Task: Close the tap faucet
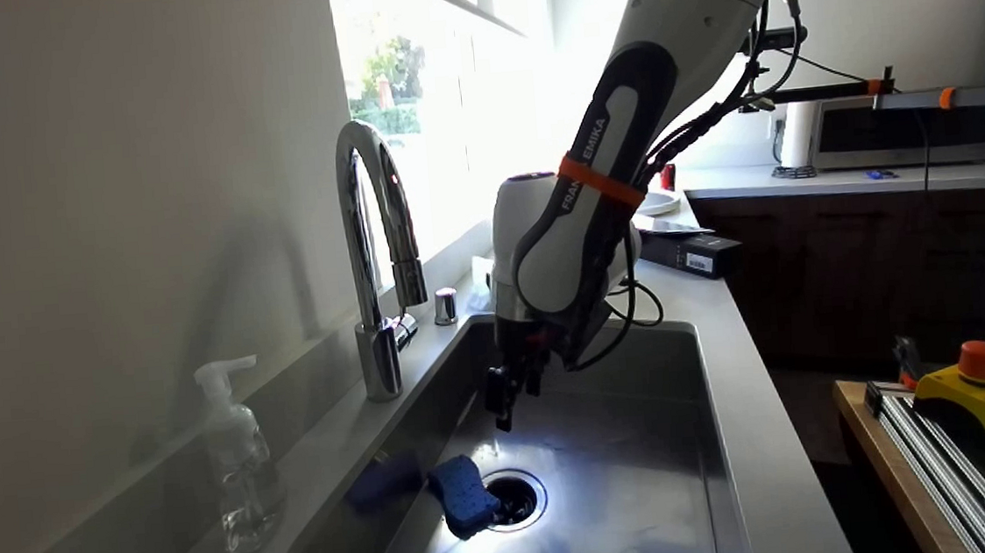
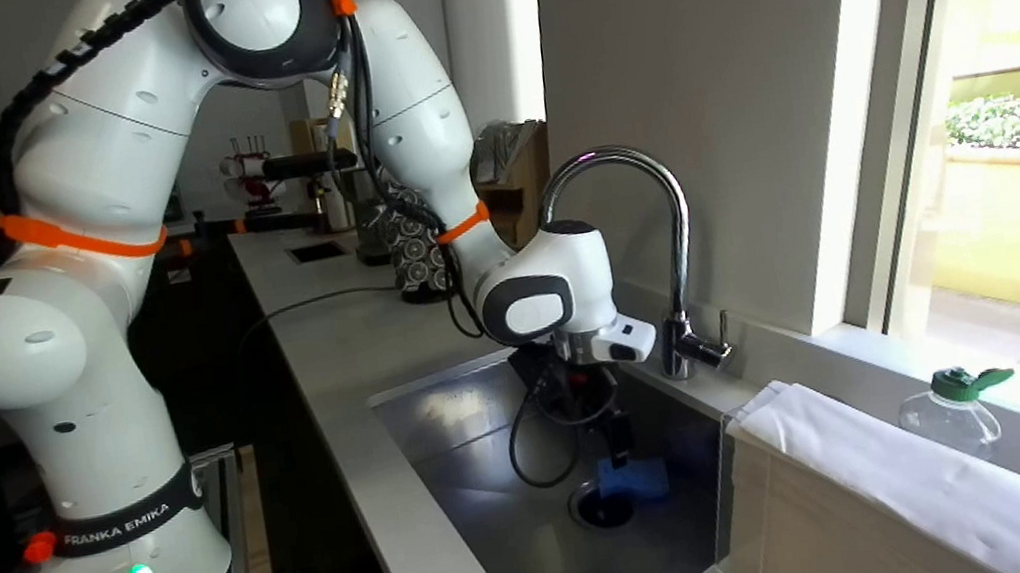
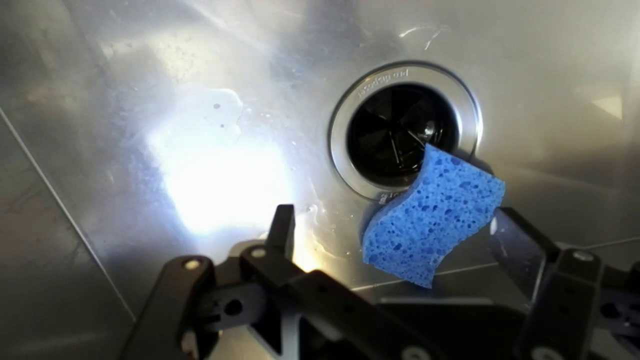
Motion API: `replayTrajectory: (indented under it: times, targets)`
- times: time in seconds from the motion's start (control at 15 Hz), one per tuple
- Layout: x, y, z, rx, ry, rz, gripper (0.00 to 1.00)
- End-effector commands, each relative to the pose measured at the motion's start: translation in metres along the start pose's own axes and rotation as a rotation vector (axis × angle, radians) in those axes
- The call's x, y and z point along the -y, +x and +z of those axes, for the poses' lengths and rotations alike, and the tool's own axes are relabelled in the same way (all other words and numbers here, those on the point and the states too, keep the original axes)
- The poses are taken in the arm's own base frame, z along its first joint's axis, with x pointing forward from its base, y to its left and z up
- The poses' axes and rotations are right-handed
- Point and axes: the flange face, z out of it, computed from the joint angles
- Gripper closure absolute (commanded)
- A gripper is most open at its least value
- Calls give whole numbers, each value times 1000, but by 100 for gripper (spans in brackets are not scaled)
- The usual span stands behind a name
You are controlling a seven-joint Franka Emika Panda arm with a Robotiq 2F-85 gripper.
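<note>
The tap faucet (image 1: 379,360) is a tall chrome gooseneck on the counter behind the sink. It also shows in an exterior view (image 2: 676,351), its arch rising behind my wrist. Its small side lever (image 2: 723,327) sticks up at the base there; it also shows in an exterior view (image 1: 405,329). My gripper (image 1: 518,397) points down inside the basin, apart from the faucet and below its spout. In the wrist view the gripper (image 3: 395,217) is open with nothing held; the faucet is out of that view. I cannot make out a water stream.
A blue sponge (image 3: 435,215) lies by the drain (image 3: 405,130), below my fingers. The sink (image 1: 720,434) has steep walls. A soap dispenser (image 1: 244,472), chrome cap (image 1: 446,306) and black box (image 1: 691,254) stand round it. A white cloth (image 2: 943,475) and green-capped bottle (image 2: 954,412) are near the window.
</note>
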Motion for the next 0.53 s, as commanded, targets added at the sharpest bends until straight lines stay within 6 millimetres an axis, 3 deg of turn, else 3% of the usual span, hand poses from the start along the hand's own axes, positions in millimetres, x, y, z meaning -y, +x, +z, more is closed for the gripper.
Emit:
replayTrajectory:
  times: [0.0,0.47]
  targets:
    - [-6,-24,-22,-34,7,-44,0]
    - [-23,-48,-53,-59,23,-71,0]
